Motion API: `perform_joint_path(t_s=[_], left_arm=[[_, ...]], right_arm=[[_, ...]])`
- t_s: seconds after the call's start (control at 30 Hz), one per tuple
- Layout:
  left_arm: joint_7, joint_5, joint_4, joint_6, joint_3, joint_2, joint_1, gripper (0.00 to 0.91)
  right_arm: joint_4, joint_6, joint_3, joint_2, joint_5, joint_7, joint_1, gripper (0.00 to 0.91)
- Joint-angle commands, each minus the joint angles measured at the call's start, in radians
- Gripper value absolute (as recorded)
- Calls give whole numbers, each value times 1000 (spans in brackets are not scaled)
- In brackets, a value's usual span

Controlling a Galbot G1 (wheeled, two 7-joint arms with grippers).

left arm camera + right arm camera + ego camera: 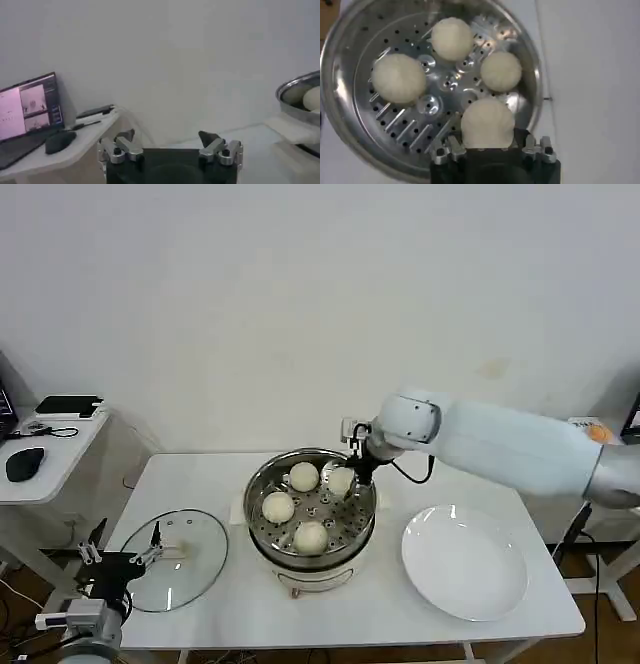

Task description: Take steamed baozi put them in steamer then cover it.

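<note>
Left hand (122, 556): parked above the table's near-left corner, fingers spread apart with nothing between them, just beside the glass lid.
Glass lid (178, 559): flat on the table, left of the steamer.
White plate (465, 562): bare, on the table, right of the steamer.
Steamer (311, 511): mid-table, uncovered, steel tray on a cream base.
Steamed baozi (449, 38): three inside on the perforated tray, apart from one another, the fourth at the right hand.
Right hand (352, 471): over the steamer's far-right rim, fingers either side of the fourth bun (487, 124); whether they still grip it I cannot tell.
</note>
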Motion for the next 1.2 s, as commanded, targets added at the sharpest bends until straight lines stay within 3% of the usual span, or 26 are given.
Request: perform_joint_path(t_s=[0.03,0.37,0.4,0.43,0.73,0.83,1.0,1.1,1.2], left_arm=[[1,0,2,-1,1,0,0,907],[1,-1,3,-2,-5,0,2,907],[1,-1,3,-2,-4,-1,2,907],[1,-1,2,-2,-3,-2,1,907],[0,0,1,-2,-2,-5,3,907],[0,0,2,-2,-3,-5,4,907],[1,-1,4,-3,-4,-12,4,907],[0,-2,2,-3,0,-18,5,907],[-1,0,-1,-2,4,-24,4,907]], right_arm=[[-20,-32,-1,40,14,30,-53,705],[-27,-31,4,38,-7,30,-64,715],[-26,-31,6,36,-10,31,-65,756],[-24,-31,7,34,-10,34,-65,907],[27,-31,49,1,12,85,-51,907],[61,-31,67,-18,19,124,-44,907],[156,5,130,-82,-17,251,-62,907],[213,45,172,-132,48,441,-100,907],[283,128,268,-189,44,541,-198,907]])
